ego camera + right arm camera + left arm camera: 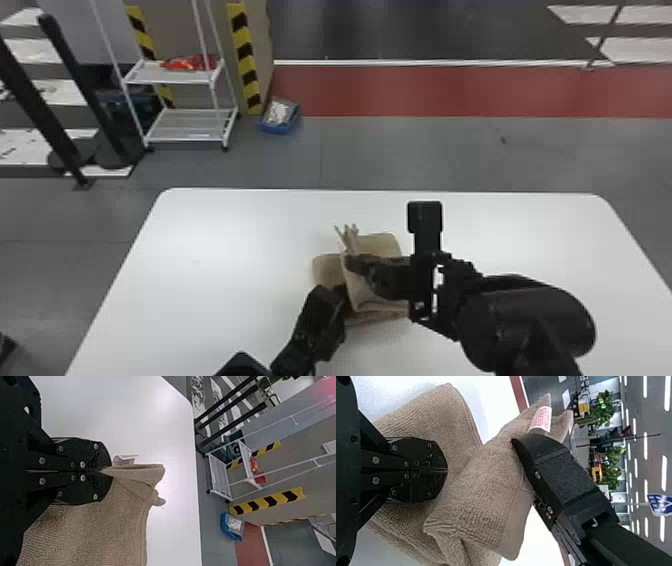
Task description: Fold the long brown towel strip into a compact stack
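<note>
In the head view, my right gripper [354, 261] is above the brown towel [380, 244], holding up a raised flap; the towel lies partly folded on the table. My left gripper [344, 292] is low at the towel's near left side. The left wrist view has that left gripper [447, 470] with fingertips together against the towel [474, 494]; no cloth is visible between them. In the right wrist view, the right gripper [106, 471] is shut on an edge of the towel [95, 526], beside a white tag [125, 460].
The white table [210, 260] extends around the towel, its far edge beyond the stack. On the floor behind stand a white wire rack [180, 125] and a blue bin [280, 117]. Both arms are close together over the cloth.
</note>
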